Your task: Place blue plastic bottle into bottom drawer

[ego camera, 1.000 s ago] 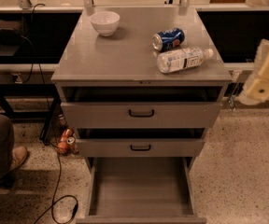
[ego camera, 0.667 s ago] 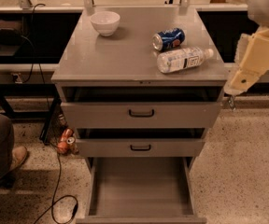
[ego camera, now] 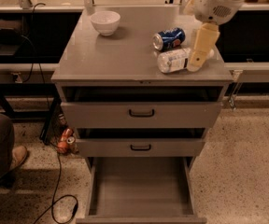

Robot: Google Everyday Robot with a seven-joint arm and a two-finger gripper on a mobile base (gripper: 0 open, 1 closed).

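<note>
a grey metal desk stands on a speckled floor in a dim room, with dark benches and a pale rail running behind it. on its flat top a white bowl sits near the back left corner, a blue soda can lies on its side toward the back right, and the blue plastic bottle lies on its side just in front of the can, near the right front edge. the top drawer and the middle drawer, both with black handles, are pulled out a little. the bottom drawer is pulled far out toward the camera, its plain grey inside bare. to the left, a dark cable loops over the floor, some cans lie by the desk's leg, and a person's leg and shoe show at the edge. the floor to the right of the desk is open. the arm comes down from the upper right, and the hand hangs over the right end of the bottle, crossing in front of it. whether it touches the bottle, and whether it is spread or pressed together, cannot be told.
</note>
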